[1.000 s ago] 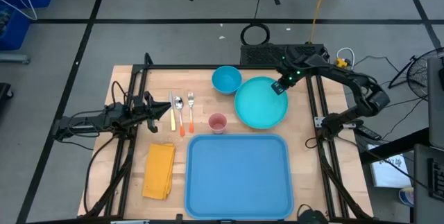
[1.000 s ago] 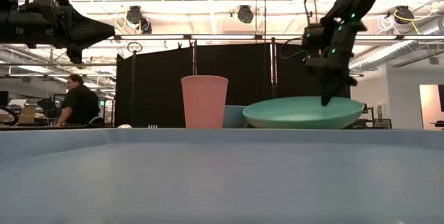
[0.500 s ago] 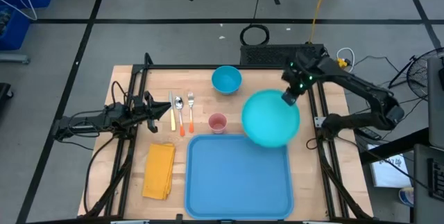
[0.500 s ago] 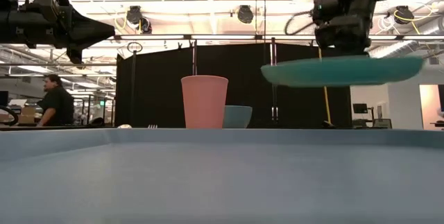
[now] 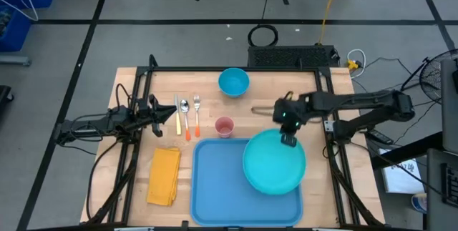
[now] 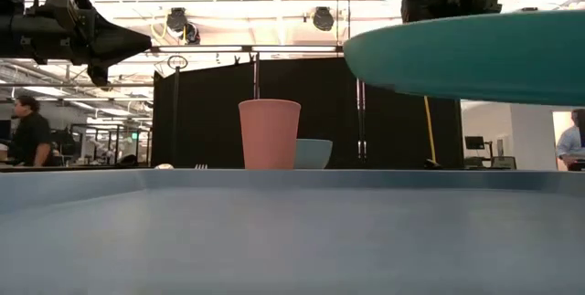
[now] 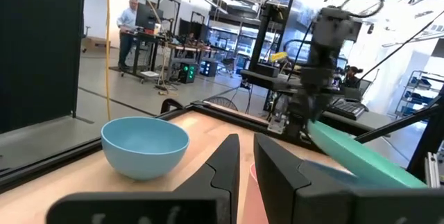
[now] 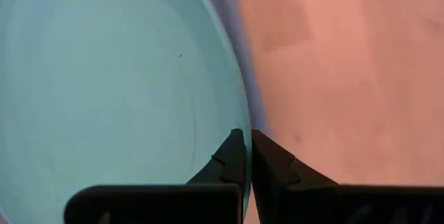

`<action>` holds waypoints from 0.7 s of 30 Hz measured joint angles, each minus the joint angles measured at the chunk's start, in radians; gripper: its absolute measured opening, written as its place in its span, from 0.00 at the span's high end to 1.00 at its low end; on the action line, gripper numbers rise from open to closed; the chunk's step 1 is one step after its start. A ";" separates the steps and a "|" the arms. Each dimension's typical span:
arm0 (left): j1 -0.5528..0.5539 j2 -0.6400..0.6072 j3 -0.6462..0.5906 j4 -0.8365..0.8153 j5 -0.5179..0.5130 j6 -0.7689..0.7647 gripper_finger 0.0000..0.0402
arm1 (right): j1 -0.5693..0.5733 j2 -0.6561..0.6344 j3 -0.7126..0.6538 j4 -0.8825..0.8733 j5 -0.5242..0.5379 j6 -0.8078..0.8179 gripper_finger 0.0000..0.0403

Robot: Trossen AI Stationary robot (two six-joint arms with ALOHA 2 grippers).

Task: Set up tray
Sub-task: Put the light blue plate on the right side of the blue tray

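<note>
Pinching the teal plate's (image 5: pixel 273 164) rim, the right end effector (image 5: pixel 288 140) holds it above the tray (image 5: pixel 215 181).

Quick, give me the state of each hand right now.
Left hand: slightly open, empty, waiting beside the cutlery.
Right hand: shut on the teal plate's rim, holding it above the tray.

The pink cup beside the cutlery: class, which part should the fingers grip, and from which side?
Grip the pink cup across its open rim from straight above. It stands upright, and the tray and cutlery sit close beside it, so the top is probably the freest approach.
</note>
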 joint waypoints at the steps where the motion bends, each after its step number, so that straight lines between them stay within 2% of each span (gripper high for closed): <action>1: 0.000 0.000 0.000 0.000 0.000 -0.002 0.88 | 0.022 0.020 0.000 0.015 0.007 0.004 1.00; 9: 0.000 0.000 0.000 -0.005 0.000 -0.011 0.88 | 0.108 0.215 0.000 0.059 0.013 0.043 1.00; 14: 0.000 0.000 0.000 -0.006 0.001 -0.007 0.88 | 0.147 0.336 0.001 0.081 -0.029 0.021 1.00; 21: 0.000 0.000 0.000 -0.006 0.002 -0.009 0.88 | 0.167 0.410 0.001 0.195 -0.005 -0.006 1.00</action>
